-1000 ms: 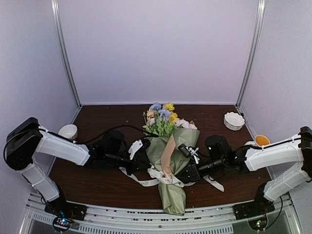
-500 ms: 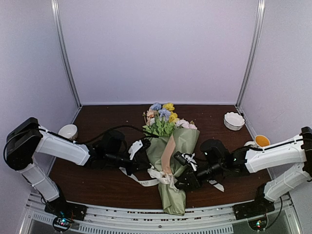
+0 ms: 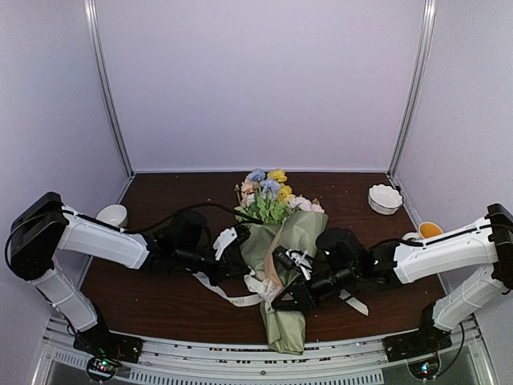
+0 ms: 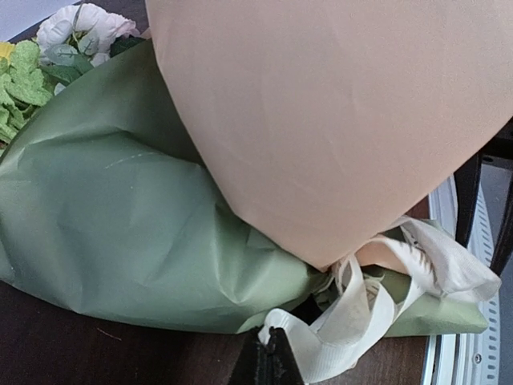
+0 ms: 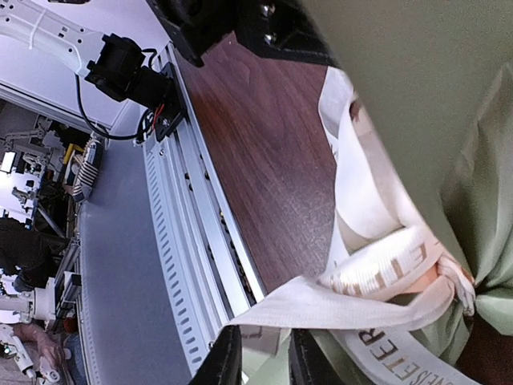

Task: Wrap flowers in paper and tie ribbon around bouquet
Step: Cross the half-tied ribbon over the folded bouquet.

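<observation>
Top external: right gripper (image 5: 264, 361) has slid left onto the cone-shaped green-and-tan paper bouquet (image 3: 285, 325) at the table's near edge, jaws slightly parted over the cream lettered satin ribbon (image 5: 365, 200); left gripper (image 4: 266, 357) closed, apparently pinching ribbon; tying is under way.

Dark table (image 3: 160, 301) — bouquet (image 3: 282, 325) and ribbon (image 3: 232, 299) centre, white bowl (image 3: 111, 215) left, scalloped bowl (image 3: 385, 197) and cup (image 3: 430, 231) right.
</observation>
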Controlling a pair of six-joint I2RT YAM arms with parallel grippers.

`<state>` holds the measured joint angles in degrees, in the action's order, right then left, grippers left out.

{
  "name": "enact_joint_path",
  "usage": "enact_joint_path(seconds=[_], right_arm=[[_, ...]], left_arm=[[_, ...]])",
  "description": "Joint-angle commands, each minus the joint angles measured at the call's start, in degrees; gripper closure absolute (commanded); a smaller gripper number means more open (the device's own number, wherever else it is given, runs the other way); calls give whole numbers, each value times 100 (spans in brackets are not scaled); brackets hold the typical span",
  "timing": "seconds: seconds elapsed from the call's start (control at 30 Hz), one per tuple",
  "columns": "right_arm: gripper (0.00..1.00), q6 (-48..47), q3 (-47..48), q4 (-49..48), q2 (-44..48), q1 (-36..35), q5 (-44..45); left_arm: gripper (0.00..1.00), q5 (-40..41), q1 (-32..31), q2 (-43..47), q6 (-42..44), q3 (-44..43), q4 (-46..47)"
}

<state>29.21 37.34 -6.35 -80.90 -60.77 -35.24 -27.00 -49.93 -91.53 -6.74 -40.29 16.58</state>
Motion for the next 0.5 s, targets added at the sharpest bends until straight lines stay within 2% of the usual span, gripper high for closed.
enact_joint_path(seconds=[0.0, 0.07, 0.13, 0.17, 0.37, 0.47], right_arm=[[77, 86, 229, -226, 54, -96, 609], [77, 90, 257, -188, 0, -130, 876], [77, 85, 302, -82, -65, -128, 1069], [77, 85, 319, -5, -77, -128, 1174], [77, 91, 304, 276, 220, -128, 1462], [75, 180, 244, 363, 425, -131, 1565]], left_arm=[[100, 52, 1, -81, -165, 74, 362], [97, 81, 1, -131, -287, 100, 387], [74, 17, 1, -97, -323, 102, 347], [65, 71, 1, -18, -337, 139, 349], [44, 1108, 1, 1112, -250, 926, 978], [41, 1216, 1, 1405, 67, 972, 784]])
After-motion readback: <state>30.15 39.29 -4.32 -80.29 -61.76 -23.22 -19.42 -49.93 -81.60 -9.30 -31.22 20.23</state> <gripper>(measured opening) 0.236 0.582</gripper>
